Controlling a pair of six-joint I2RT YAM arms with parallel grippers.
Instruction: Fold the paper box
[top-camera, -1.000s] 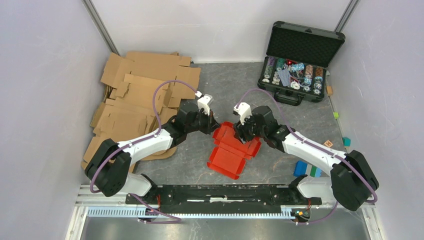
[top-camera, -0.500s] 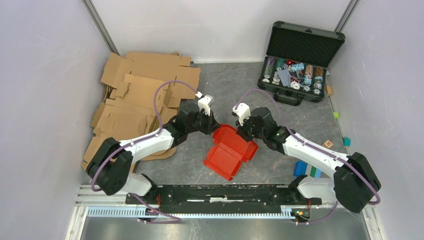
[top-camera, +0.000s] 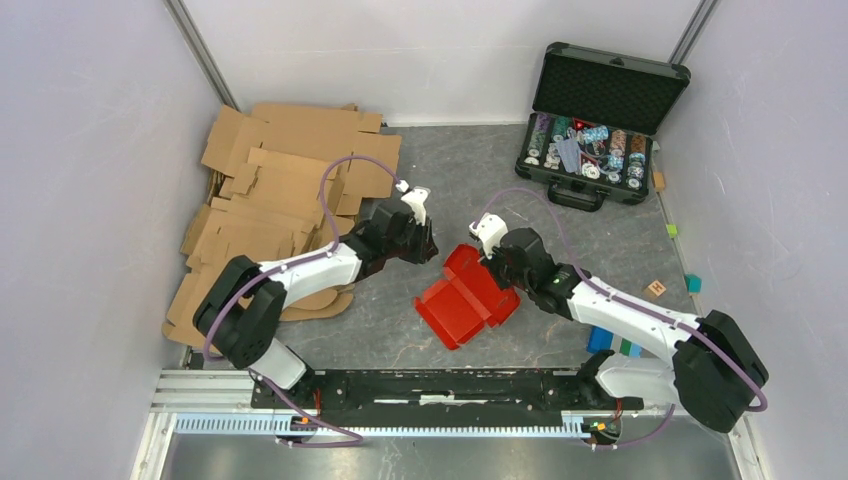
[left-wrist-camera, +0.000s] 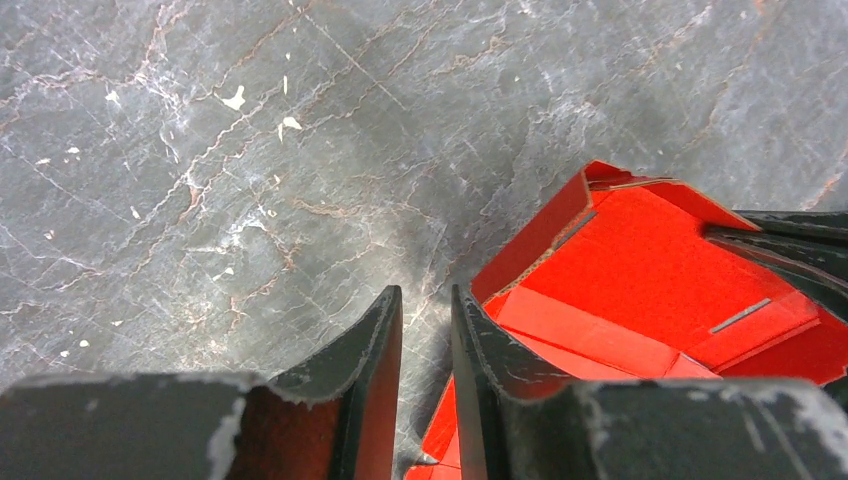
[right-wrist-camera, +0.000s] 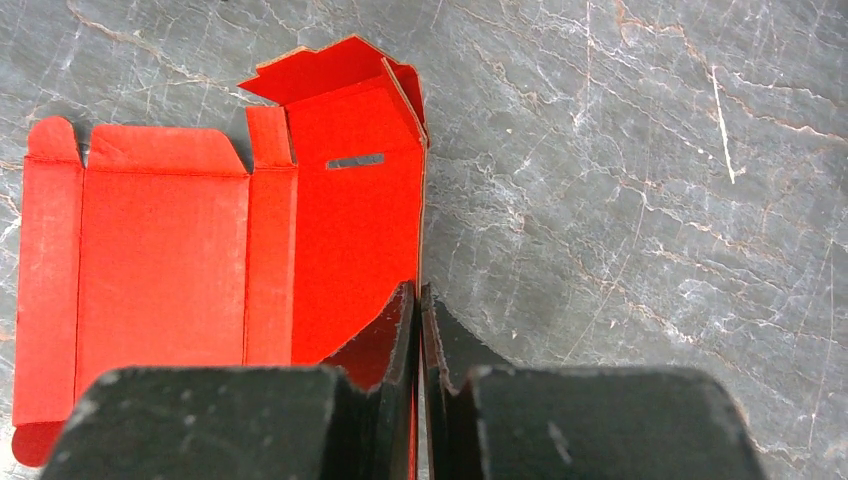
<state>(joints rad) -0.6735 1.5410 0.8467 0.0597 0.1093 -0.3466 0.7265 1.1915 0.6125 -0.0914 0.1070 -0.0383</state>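
The paper box (top-camera: 458, 303) is a bright red creased sheet, partly folded, lying on the grey table between the two arms. One side wall stands raised, with a slot in the panel (right-wrist-camera: 355, 161). My right gripper (right-wrist-camera: 418, 292) is shut on the edge of that raised wall; from above it (top-camera: 496, 272) sits at the box's far right side. My left gripper (left-wrist-camera: 426, 300) stands slightly open with bare table and a sliver of the box's edge in the gap, and the box (left-wrist-camera: 650, 270) lies just right of its right finger. From above, the left gripper (top-camera: 429, 250) hangs just left of the box's far corner.
Brown corrugated cardboard sheets (top-camera: 280, 190) are piled at the back left, under the left arm. An open black case of poker chips (top-camera: 592, 150) stands at the back right. Small coloured blocks (top-camera: 615, 340) lie near the right arm's base, with others (top-camera: 693, 283) by the right wall.
The left gripper let go of the box, opened a little and moved down. The right gripper shut on the box's wall, and the box turned.
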